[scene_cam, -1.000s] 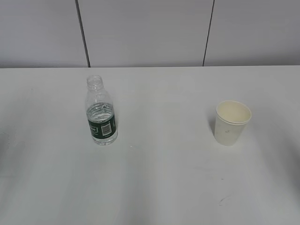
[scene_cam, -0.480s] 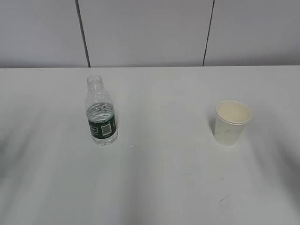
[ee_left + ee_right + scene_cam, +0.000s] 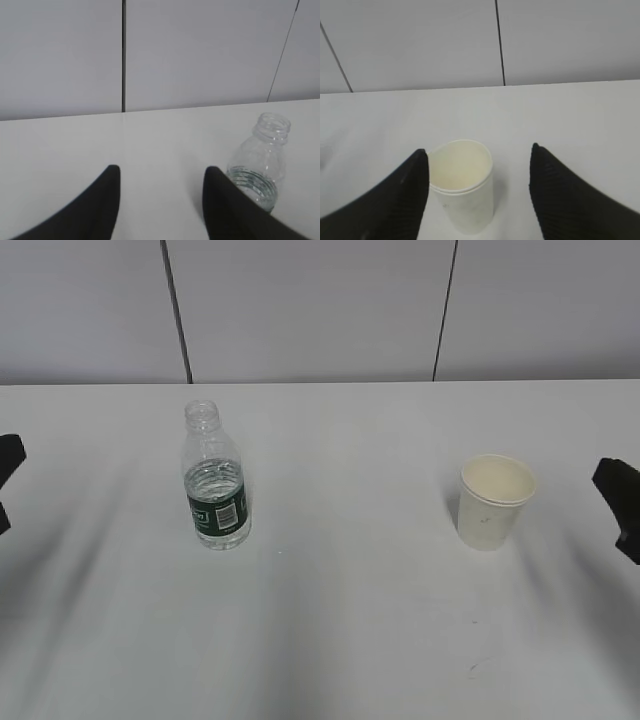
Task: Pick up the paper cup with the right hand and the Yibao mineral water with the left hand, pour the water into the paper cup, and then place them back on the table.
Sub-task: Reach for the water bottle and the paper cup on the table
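A white table (image 3: 340, 620) fills the scene, with a pale panelled wall (image 3: 310, 310) along its far edge. On the left part of the table a small clear water bottle (image 3: 214, 478) stands upright with no cap on its threaded neck; a dark green label with a white barcode patch wraps its lower half, and the water inside reaches to about the top of that label. On the right part of the table a short white paper cup (image 3: 494, 501) stands upright, its cream inside showing and looking empty. Bottle and cup are well apart, and nothing touches either one. At the far left edge of the outside view only a black tip of the left gripper (image 3: 8, 480) shows, well to the left of the bottle. In the left wrist view that gripper (image 3: 162, 192) has its two black fingers spread about halfway with only bare table between them, and the bottle (image 3: 260, 162) stands just to the right of the right finger, outside the gap. At the right edge of the outside view a black part of the right gripper (image 3: 620, 505) shows, to the right of the cup and apart from it. In the right wrist view the right gripper (image 3: 477, 177) is spread wide and holds nothing; the cup (image 3: 462, 182) stands beyond the fingertips, in line with the gap and nearer the left finger.
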